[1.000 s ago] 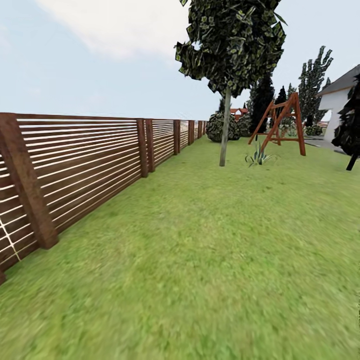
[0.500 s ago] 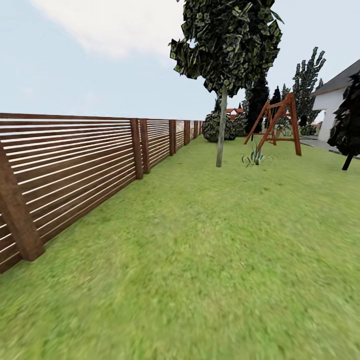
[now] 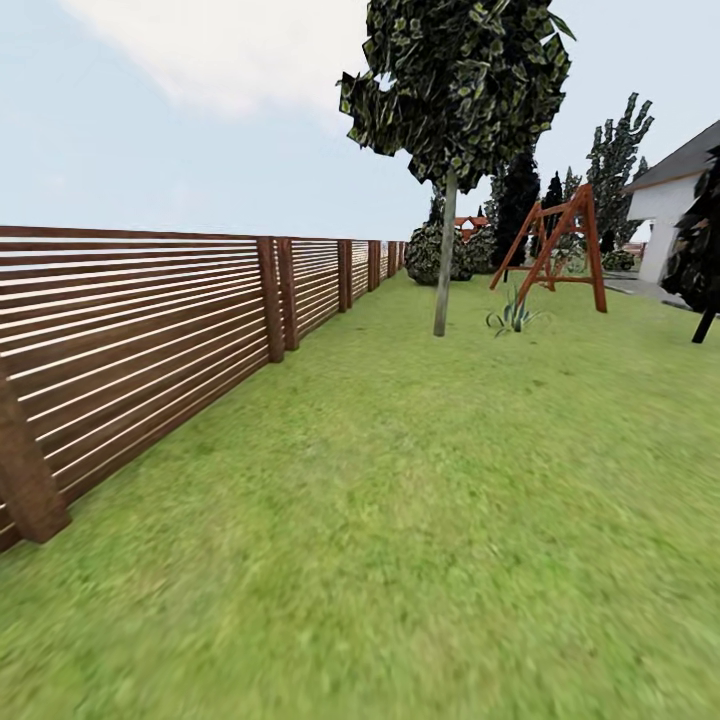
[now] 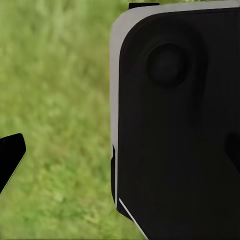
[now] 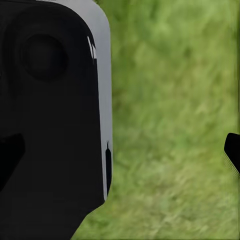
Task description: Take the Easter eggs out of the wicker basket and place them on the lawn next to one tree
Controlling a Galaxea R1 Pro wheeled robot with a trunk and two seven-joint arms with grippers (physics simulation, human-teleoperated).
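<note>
Head view: lawn (image 3: 420,520) spans most of the frame, brown slat fence (image 3: 150,330) running along its left edge into the distance. Tree (image 3: 445,250) with a thin grey trunk and dark leafy canopy stands on the grass far ahead, near the fence line. Wooden swing frame (image 3: 555,250) sits to its right, a spiky plant (image 3: 512,318) between them. White house (image 3: 675,210) at far right.

Wrist views: blurred grass under each black robot body panel (image 4: 175,120). Left fingertip (image 4: 10,160) and right fingertip (image 5: 232,150) barely visible; can't tell either gripper's opening.
</note>
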